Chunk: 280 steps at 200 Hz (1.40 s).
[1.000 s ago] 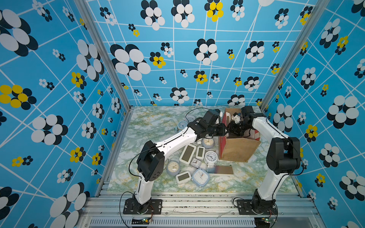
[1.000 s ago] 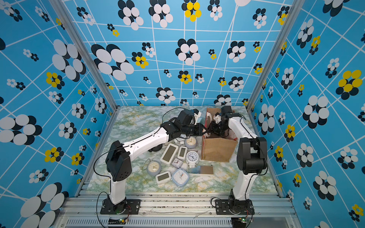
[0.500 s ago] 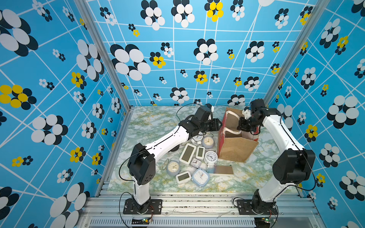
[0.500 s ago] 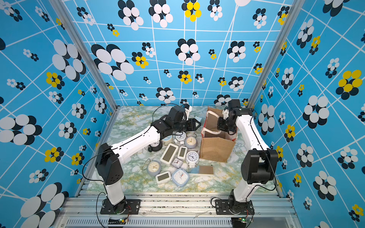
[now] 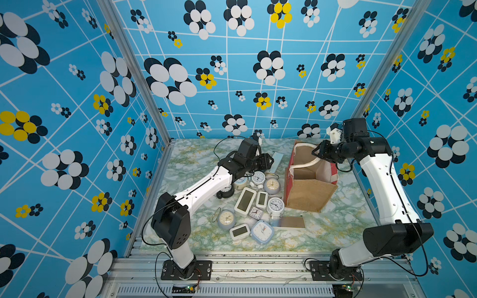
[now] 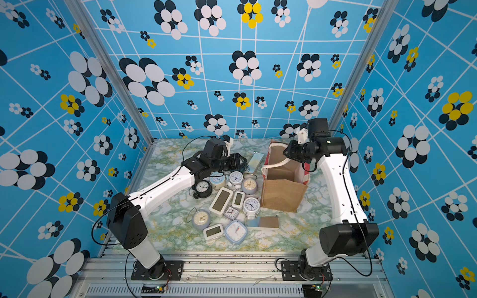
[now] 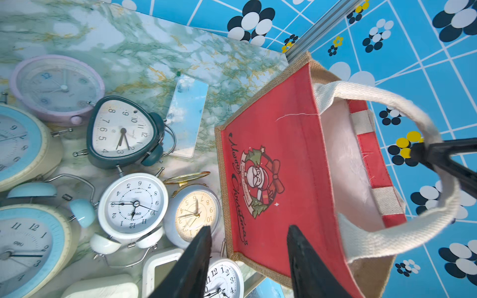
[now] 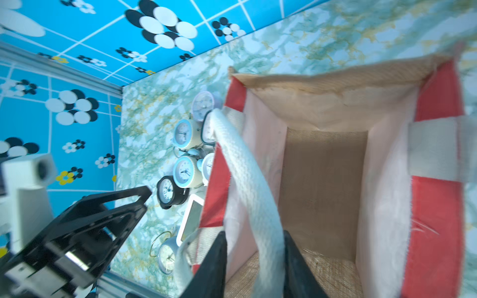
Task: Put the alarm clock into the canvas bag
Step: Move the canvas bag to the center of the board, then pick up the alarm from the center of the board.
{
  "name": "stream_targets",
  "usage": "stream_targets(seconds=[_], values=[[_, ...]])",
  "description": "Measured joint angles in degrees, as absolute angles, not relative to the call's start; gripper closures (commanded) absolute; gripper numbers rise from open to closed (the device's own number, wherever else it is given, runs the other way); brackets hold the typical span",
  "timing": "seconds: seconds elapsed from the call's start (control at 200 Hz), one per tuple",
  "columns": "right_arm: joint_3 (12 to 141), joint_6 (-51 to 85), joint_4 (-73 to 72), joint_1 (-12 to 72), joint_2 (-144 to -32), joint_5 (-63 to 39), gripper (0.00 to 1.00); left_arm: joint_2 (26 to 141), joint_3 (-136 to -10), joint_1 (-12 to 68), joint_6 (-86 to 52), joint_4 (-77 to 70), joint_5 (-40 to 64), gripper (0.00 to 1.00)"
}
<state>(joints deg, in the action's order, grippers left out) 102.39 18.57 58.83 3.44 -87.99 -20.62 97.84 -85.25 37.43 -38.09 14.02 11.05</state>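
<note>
The canvas bag (image 5: 307,193) (image 6: 281,196) stands upright and open-mouthed to the right of a pile of several alarm clocks (image 5: 258,196). Its inside (image 8: 322,180) shows only a bare burlap floor. My right gripper (image 5: 316,152) (image 8: 254,233) hovers at the bag's back rim, open. A white handle (image 8: 247,180) runs loosely between its fingers. My left gripper (image 5: 269,160) (image 7: 247,228) is open and empty. It hangs above the clocks, beside the bag's red side panel (image 7: 271,167), over a cream-faced clock (image 7: 195,214).
Two flat mirror-like panels lie on the marble table, one at the front (image 5: 289,222), one behind the clocks (image 5: 275,161). A black round clock (image 5: 227,191) sits under the left forearm. The patterned walls stand close behind and to the right of the bag.
My left gripper has drawn back from the bag's mouth to above the clocks, and its jaws have opened. My right gripper has moved to the bag's back right, and its jaws have narrowed slightly round the handle.
</note>
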Motion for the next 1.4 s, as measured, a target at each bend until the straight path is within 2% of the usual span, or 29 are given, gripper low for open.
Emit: stream_targets(seconds=[0.235, 0.275, 0.4, 0.46, 0.755, 1.039, 1.129, 1.399], values=[[103.85, 24.45, 52.60, 11.42, -88.75, -27.05, 0.41, 95.88, -84.38, 34.44, -37.80, 14.68, 10.87, 0.49], [104.77, 24.80, 52.05, 12.93, -89.23, -27.88, 0.34, 95.37, -84.38, 33.93, -37.65, 14.87, 10.90, 0.49], [107.13, 24.99, 51.53, 15.97, -90.08, -29.28, 0.21, 94.02, -84.36, 32.27, -37.36, 15.05, 10.92, 0.49], [108.07, 24.45, 52.07, 16.29, -90.13, -28.93, 0.19, 93.73, -84.36, 31.68, -37.19, 15.05, 11.09, 0.49], [109.78, 20.53, 58.35, 16.21, -90.13, -20.40, 0.20, 94.83, -85.60, 31.14, -36.27, 16.38, 13.76, 0.49], [108.03, 17.76, 63.40, 16.21, -90.11, -9.82, 0.29, 98.85, -89.89, 32.05, -34.85, 18.37, 16.60, 0.49], [106.24, 17.41, 64.12, 16.21, -90.08, -8.36, 0.32, 101.03, -92.12, 33.28, -34.17, 19.40, 17.41, 0.50], [99.24, 11.88, 63.20, 16.21, -85.03, -9.80, 0.34, 105.58, -96.38, 37.06, -32.75, 21.87, 19.92, 0.50]])
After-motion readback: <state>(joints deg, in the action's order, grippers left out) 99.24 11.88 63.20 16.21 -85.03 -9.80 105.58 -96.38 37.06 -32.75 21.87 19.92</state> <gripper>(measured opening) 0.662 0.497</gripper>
